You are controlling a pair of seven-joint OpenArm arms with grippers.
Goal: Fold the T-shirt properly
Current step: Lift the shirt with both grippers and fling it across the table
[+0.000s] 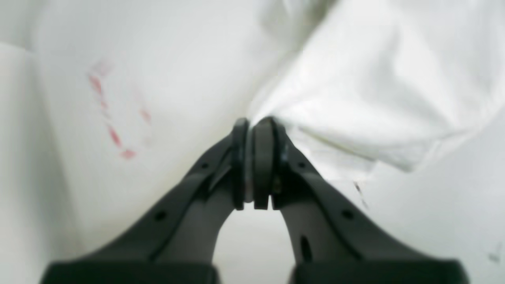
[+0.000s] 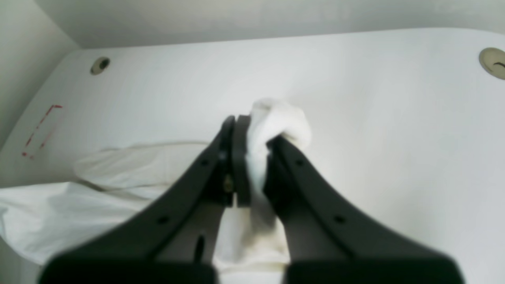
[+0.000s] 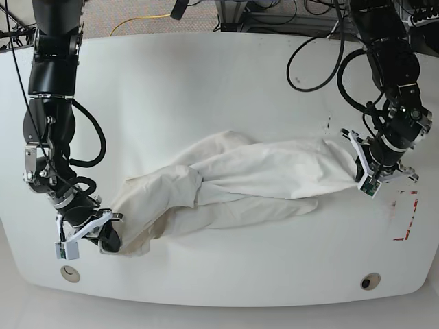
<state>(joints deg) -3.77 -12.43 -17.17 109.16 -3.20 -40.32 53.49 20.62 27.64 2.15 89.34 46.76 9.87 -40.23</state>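
The white T-shirt (image 3: pixel 240 178) lies crumpled and pulled into a long band across the middle of the white table (image 3: pixel 206 89), with no print showing. In the base view my left gripper (image 3: pixel 361 166) is at the cloth's right end. The left wrist view shows my left gripper (image 1: pixel 252 123) shut, with the edge of the T-shirt (image 1: pixel 375 98) pinched at its tips. My right gripper (image 3: pixel 112 238) is at the cloth's lower left end. The right wrist view shows my right gripper (image 2: pixel 254 130) shut on a bunched wad of the T-shirt (image 2: pixel 282 118).
Red tape marks (image 3: pixel 405 216) sit on the table just right of my left gripper. Two round grommet holes (image 3: pixel 370 282) (image 3: pixel 68 273) lie near the front edge. Black cables (image 3: pixel 315 68) hang over the back right of the table.
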